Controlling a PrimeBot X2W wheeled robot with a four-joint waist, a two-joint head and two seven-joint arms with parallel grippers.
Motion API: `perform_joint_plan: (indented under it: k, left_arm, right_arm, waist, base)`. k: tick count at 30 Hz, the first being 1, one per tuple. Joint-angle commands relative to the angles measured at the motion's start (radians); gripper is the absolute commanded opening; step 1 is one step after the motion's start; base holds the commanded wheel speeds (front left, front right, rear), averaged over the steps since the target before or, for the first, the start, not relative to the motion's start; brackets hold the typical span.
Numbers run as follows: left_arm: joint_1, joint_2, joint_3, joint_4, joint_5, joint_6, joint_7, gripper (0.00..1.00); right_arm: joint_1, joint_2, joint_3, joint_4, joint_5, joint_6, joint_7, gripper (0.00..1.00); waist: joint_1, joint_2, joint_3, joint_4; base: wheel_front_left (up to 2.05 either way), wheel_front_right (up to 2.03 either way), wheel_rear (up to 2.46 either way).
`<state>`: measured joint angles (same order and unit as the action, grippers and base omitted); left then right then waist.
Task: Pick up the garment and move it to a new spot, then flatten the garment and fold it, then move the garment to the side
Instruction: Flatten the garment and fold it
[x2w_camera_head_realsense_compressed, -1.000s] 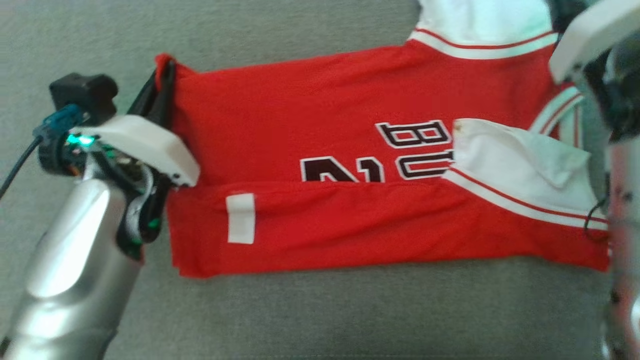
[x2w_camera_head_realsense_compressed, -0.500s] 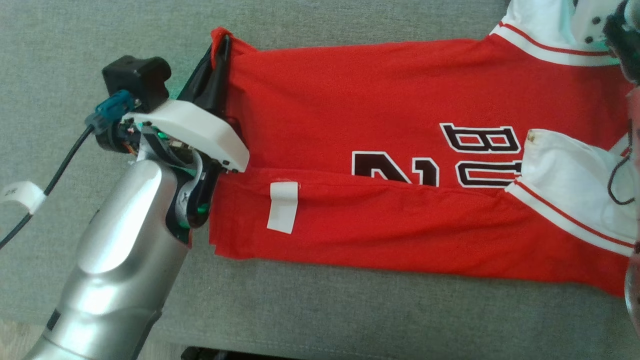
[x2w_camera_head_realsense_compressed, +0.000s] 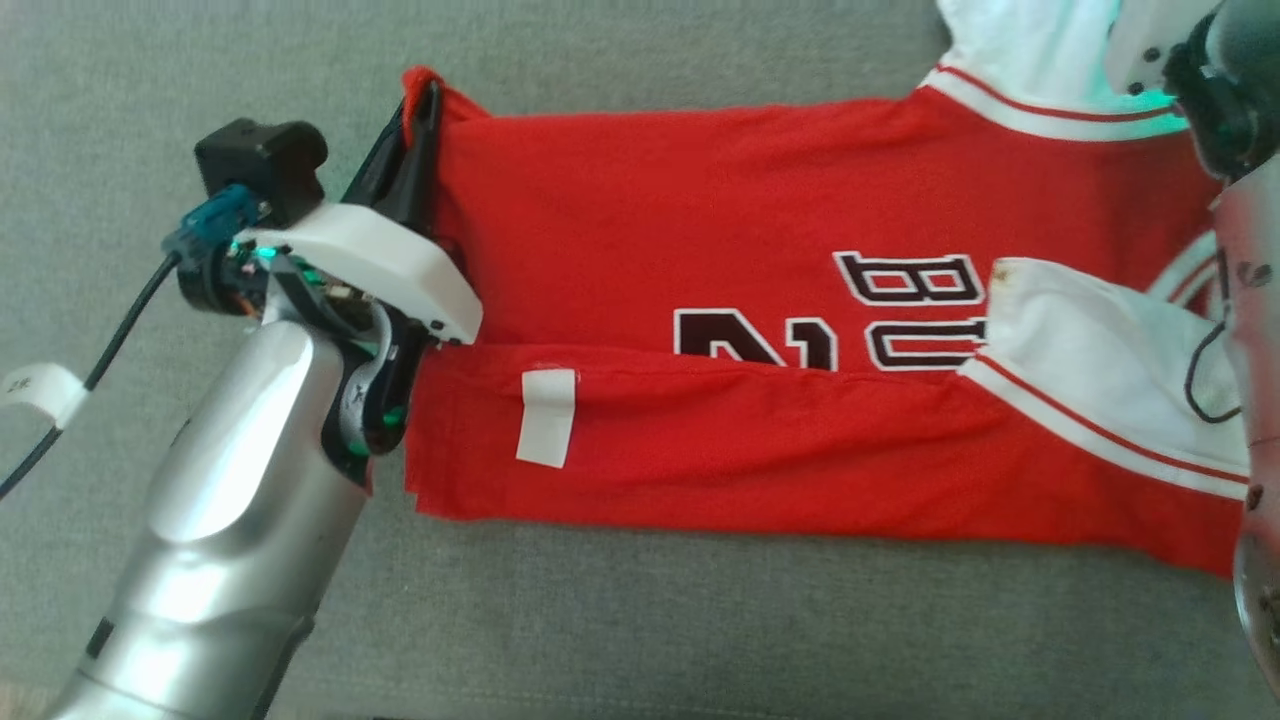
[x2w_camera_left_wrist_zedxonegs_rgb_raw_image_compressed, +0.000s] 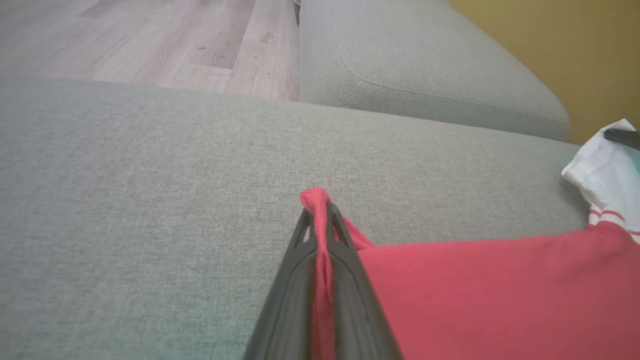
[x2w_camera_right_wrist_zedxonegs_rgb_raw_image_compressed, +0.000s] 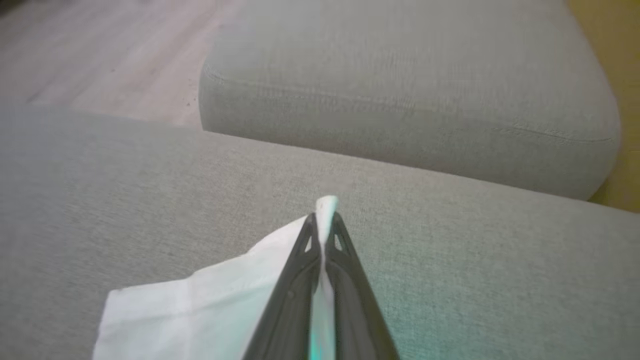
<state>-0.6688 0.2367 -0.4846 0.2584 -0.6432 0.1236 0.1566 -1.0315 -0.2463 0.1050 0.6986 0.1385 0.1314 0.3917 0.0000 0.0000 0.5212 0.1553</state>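
Hidden or cut off: the garment (x2w_camera_head_realsense_compressed: 760, 250) runs out of the head view at its right end, behind the right arm. Its near edge is folded up over the print.

Writing: black, white-edged "B" and "U" read clearly. The digits beside them are half under the fold, possibly "21". The white tab (x2w_camera_head_realsense_compressed: 546, 417) on the folded flap is blank. On the cable left of the garment, the writing on the white tag (x2w_camera_head_realsense_compressed: 35, 390) is too small to read.

Counts: one garment, a red jersey with white trim, spread lengthways on the grey sofa cushion (x2w_camera_head_realsense_compressed: 640, 620). A second cushion (x2w_camera_left_wrist_zedxonegs_rgb_raw_image_compressed: 425, 75) lies beyond it.

Left hand (x2w_camera_left_wrist_zedxonegs_rgb_raw_image_compressed: 320, 212): fingers together, clamped on the garment's far left red corner.

Right hand (x2w_camera_right_wrist_zedxonegs_rgb_raw_image_compressed: 325, 217): fingers together, clamped on the garment's white cloth.
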Motion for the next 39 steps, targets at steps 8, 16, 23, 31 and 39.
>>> perform_joint_plan:
  k: [8,16,23,31,39]
  left_arm:
    - [0.083,0.055,0.078,-0.011,-0.043,0.028,-0.028,0.0]
    - [0.208,0.053,0.101,-0.076,-0.075,0.053,-0.071,0.0]
    - [0.354,0.027,0.094,-0.164,-0.076,0.079,-0.152,0.0]
    - [0.471,-0.015,0.082,-0.137,-0.09,0.083,-0.233,0.0]
    - [0.51,-0.041,0.087,-0.066,-0.104,0.084,-0.281,0.0]
  right_arm:
    - [0.134,-0.006,0.075,-0.109,0.122,-0.001,-0.089,0.0]
    - [0.341,-0.015,0.082,-0.278,0.191,-0.001,-0.164,0.0]
    - [0.57,0.009,-0.003,-0.445,0.164,-0.001,-0.223,0.0]
    - [0.804,0.095,-0.076,-0.553,0.12,-0.001,-0.251,0.0]
    - [0.884,0.144,-0.092,-0.548,0.084,-0.001,-0.294,0.0]
  waist:
    - [0.0,0.0,-0.151,-0.068]
    - [0.0,0.0,-0.249,-0.103]
    - [0.0,0.0,-0.289,-0.115]
    - [0.0,0.0,-0.301,-0.122]
    - [0.0,0.0,-0.316,-0.135]
  base:
    - [0.0,0.0,0.0]
    - [0.0,0.0,0.0]
    - [0.0,0.0,0.0]
    - [0.0,0.0,0.0]
    - [0.0,0.0,0.0]
